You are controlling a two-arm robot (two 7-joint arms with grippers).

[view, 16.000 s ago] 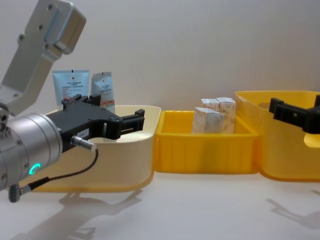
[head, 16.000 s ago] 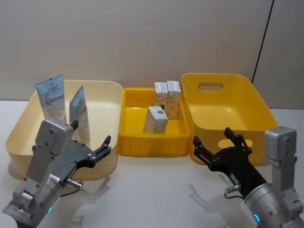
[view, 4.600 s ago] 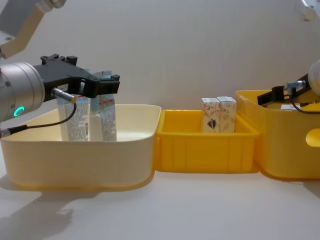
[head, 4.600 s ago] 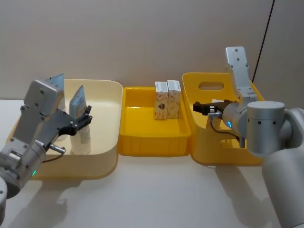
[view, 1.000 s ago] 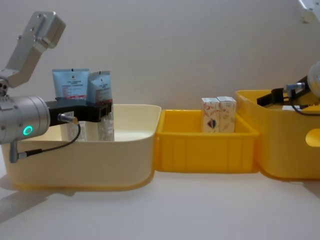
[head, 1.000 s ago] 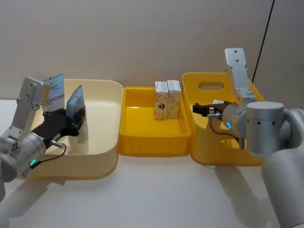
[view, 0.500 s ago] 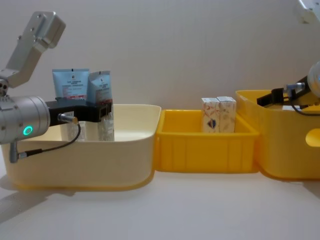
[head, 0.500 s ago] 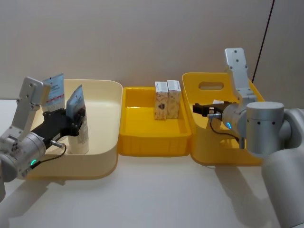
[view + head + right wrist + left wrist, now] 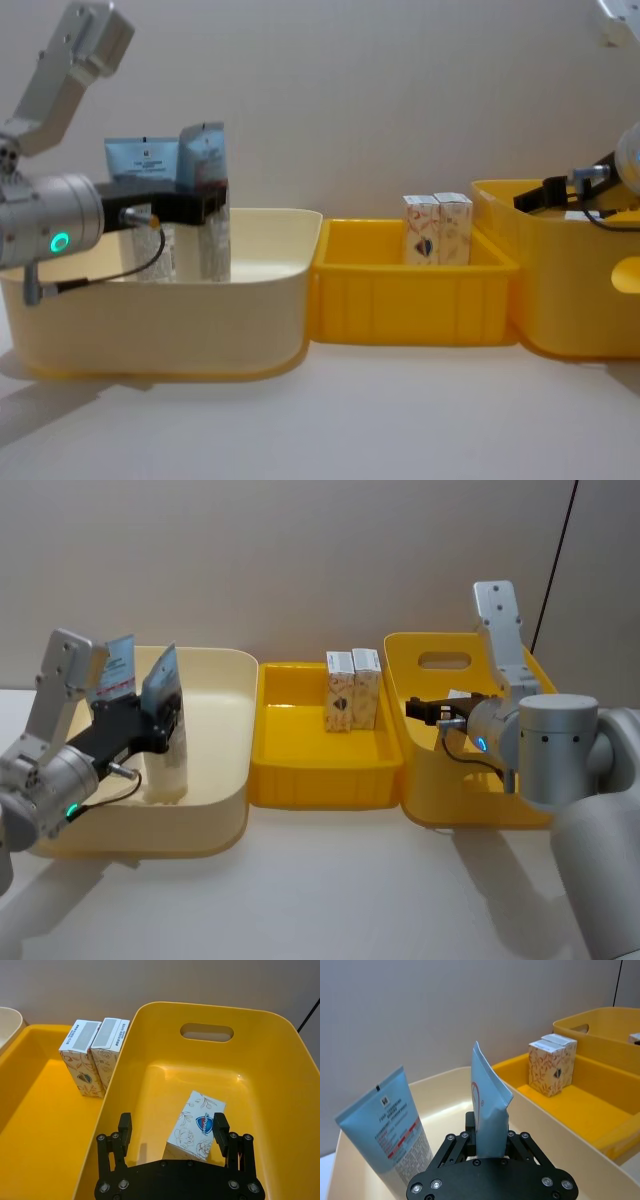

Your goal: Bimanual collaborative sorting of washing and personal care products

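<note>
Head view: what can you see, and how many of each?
cream tub: 1, cream, left.
yellow tray: 1, yellow, middle.
yellow tub: 1, yellow, right.
table: 1, white, underneath.
squeeze tubes: 2, pale blue, in the cream tub: held tube, free tube.
cartons: 3, cream, printed: two tray cartons upright in the yellow tray, lying carton in the yellow tub.
left gripper: 1, black, shut on the held tube.
right gripper: 1, black, open above the lying carton.

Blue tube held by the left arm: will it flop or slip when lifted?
Probably fairly stiff: the blue tube stands straight above the left gripper. Its crimped flat end suggests soft walls that may dent. Its smooth surface could slip.
</note>
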